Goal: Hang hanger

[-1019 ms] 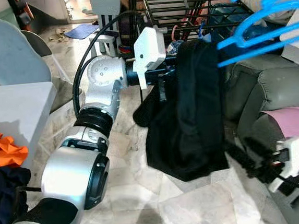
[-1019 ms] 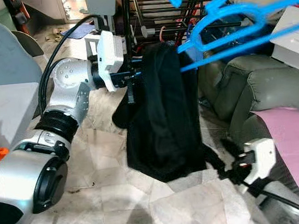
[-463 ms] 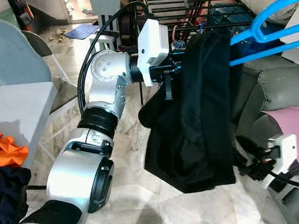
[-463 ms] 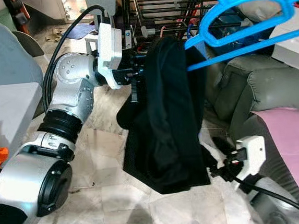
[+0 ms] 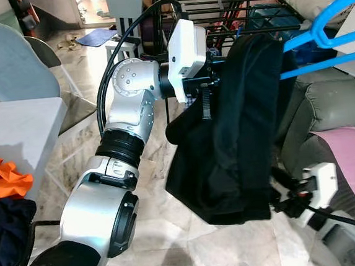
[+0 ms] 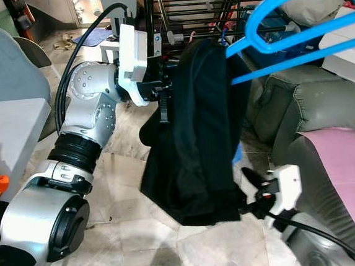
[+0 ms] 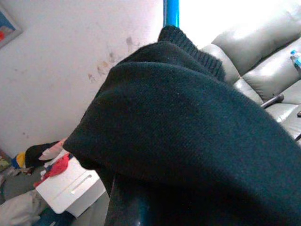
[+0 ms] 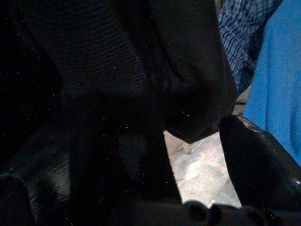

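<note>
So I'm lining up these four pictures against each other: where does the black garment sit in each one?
Left eye view: black garment hangs centre, off the blue hanger.
Right eye view: centre, beside the left tool's white wrist housing.
Left wrist view: close, across the lower right.
Right wrist view: dark folds, left and centre.
Shared landmark: the blue hanger.

Head stereo pair: looks fwd and down from above, mid range; both eyes share the black garment (image 5: 239,127), blue hanger (image 6: 292,17) and floor (image 5: 156,247), w/ slight lateral offset. Left wrist cam: faces along its arm, very close, lens nearly against the garment's knit, sofa (image 7: 263,70) beyond. Right wrist cam: very close, dark, facing cloth folds and blue fabric (image 8: 275,84).
</note>
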